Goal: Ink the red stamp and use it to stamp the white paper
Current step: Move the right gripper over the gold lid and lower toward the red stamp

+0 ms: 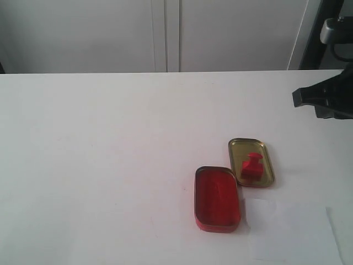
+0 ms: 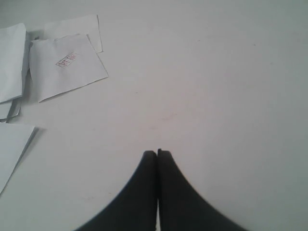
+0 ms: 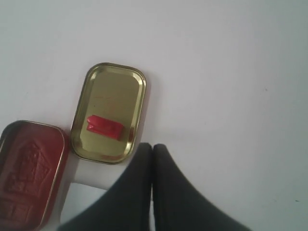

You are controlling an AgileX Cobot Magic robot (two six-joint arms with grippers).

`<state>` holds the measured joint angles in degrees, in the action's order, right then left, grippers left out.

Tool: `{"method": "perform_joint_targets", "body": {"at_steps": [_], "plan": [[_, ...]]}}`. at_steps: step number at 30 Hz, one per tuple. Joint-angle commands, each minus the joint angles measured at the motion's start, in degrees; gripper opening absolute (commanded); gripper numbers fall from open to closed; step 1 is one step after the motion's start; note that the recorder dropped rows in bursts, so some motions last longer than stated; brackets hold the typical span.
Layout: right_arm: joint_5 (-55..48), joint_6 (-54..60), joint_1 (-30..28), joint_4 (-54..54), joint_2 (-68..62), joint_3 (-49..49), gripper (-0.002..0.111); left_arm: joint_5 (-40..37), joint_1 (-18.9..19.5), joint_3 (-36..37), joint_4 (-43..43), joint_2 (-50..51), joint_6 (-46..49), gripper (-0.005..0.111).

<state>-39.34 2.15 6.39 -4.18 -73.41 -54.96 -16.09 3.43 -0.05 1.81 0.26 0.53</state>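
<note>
Standing handle-up inside the open gold lid (image 1: 262, 151), the red stamp (image 1: 252, 167) sits right of centre on the table (image 1: 110, 138) in the exterior view. The red ink-pad tin (image 1: 217, 200) lies just near-left of the lid, and the white paper (image 1: 292, 232) lies at the near right, just beside the tin. The right arm (image 1: 325, 99) hangs at the far right, well apart from all three.

In the left wrist view, the left gripper (image 2: 157, 153) has its fingers pressed together on nothing. Loose sheets (image 2: 67, 65), one bearing a red imprint, lie apart from it.

In the right wrist view, the right gripper (image 3: 152, 145) is likewise closed and empty, its tips close to the lid's (image 3: 113, 86) rim. The stamp (image 3: 103, 127) rests inside the lid, and the ink-pad tin (image 3: 29, 178) lies alongside.
</note>
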Motion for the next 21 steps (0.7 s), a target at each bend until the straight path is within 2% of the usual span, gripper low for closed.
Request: {"method": "perform_joint_targets", "body": {"at_steps": [1,21], "plan": [[-0.80,1.44,-0.11,-0.05,-2.31,-0.43,0.000,0.23,-0.18,0.05,0.27,-0.26,-0.53,0.000],[-0.21,3.21,-0.11,-0.17,-6.55,-0.43,0.000,0.23,-0.18,0.05,0.27,-0.26,-0.53,0.000]]}}
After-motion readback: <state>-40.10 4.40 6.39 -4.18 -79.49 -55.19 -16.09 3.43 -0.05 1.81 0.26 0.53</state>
